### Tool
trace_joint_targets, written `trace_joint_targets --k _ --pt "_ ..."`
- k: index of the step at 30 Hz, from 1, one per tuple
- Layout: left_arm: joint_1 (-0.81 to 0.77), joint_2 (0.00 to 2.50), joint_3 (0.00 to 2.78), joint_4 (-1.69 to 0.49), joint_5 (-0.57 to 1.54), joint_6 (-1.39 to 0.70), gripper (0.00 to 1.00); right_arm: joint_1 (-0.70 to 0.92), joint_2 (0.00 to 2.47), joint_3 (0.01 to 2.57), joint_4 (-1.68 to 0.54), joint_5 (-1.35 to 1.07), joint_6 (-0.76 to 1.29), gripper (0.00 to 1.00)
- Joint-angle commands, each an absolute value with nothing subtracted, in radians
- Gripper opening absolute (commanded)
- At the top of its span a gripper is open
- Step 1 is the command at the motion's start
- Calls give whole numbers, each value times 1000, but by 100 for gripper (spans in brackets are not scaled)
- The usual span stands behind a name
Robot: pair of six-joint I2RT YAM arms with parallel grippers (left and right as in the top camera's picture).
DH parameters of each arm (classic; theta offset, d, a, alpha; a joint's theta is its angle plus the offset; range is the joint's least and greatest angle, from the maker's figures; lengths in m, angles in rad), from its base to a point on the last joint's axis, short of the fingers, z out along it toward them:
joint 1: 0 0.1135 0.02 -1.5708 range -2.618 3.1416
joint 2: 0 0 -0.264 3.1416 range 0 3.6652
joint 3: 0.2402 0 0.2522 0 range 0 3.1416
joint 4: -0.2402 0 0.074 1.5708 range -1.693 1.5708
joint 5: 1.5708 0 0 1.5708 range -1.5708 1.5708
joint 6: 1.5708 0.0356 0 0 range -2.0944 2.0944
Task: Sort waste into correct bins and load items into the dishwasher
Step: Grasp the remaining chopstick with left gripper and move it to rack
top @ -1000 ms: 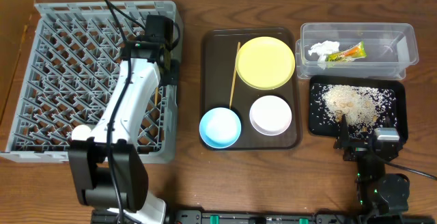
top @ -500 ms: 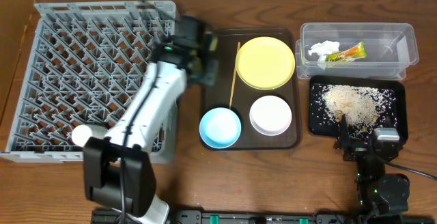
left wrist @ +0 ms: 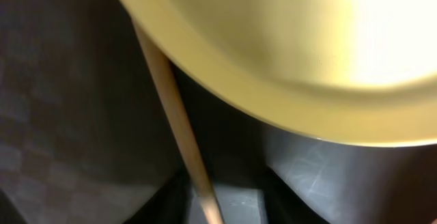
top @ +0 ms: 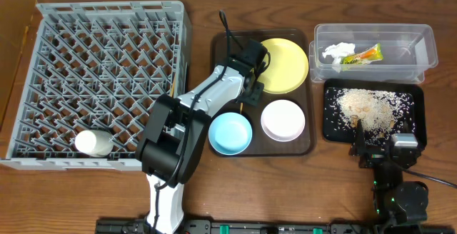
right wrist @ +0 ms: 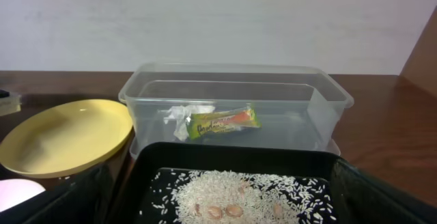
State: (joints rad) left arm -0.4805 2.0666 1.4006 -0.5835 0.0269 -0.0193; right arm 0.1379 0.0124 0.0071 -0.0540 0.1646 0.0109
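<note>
My left gripper (top: pixel 249 91) is low over the dark-brown tray, at the yellow plate's (top: pixel 282 63) left edge. In the left wrist view its jaws (left wrist: pixel 220 209) are open, with a wooden chopstick (left wrist: pixel 176 118) lying between them beside the plate (left wrist: pixel 307 46). A light-blue bowl (top: pixel 230 133) and a white bowl (top: pixel 283 120) sit at the tray's front. The clear tub (top: pixel 410 48) holds the tissue (top: pixel 337 51) and the wrapper (top: pixel 361 54). The black tray (top: pixel 332 123) holds rice scraps (top: pixel 368 107). My right gripper (top: pixel 377 147) rests open just in front of it. The grey rack (top: pixel 100 84) is at the left.
The dark-brown serving tray (top: pixel 223 56) lies between the rack and the bins. A white cup-like object (top: pixel 93 143) lies at the middle of the rack's front edge. A thin wooden stick (top: pixel 171 91) shows at the rack's right wall. The left arm crosses the tray's left side.
My left arm has swung right from over the rack to the brown tray and come down at the chopstick beside the yellow plate. The right arm has not moved.
</note>
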Motion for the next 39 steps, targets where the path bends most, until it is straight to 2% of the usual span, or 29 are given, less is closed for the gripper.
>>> trace_joint_targets --k 1,9,16,24,30,31,34,36,39 --pt "-477 2103 1402 -590 6 -24 8 114 9 6 -57 164 21 99" --pt "-403 1946 1428 -725 -220 -23 8 114 9 6 -57 164 21 99" --pt "-260 1660 1427 -856 -222 -23 8 114 9 6 -57 164 21 99" --pt "-82 1682 1391 -893 -204 -22 8 114 9 6 -57 164 21 99" --pt "-74 1732 1391 -916 -151 11 9 114 9 6 -57 164 21 99" --pt "-74 1734 1391 -913 -150 10 16 114 9 6 -57 164 21 99" --pt "-79 1730 1396 -921 -148 -7 69 114 9 6 -57 164 21 99" --pt "-83 1728 1407 -941 -138 -22 74 114 9 6 -57 164 21 99" --pt "-110 1702 1412 -949 -124 -44 74 114 9 6 -57 164 21 99"
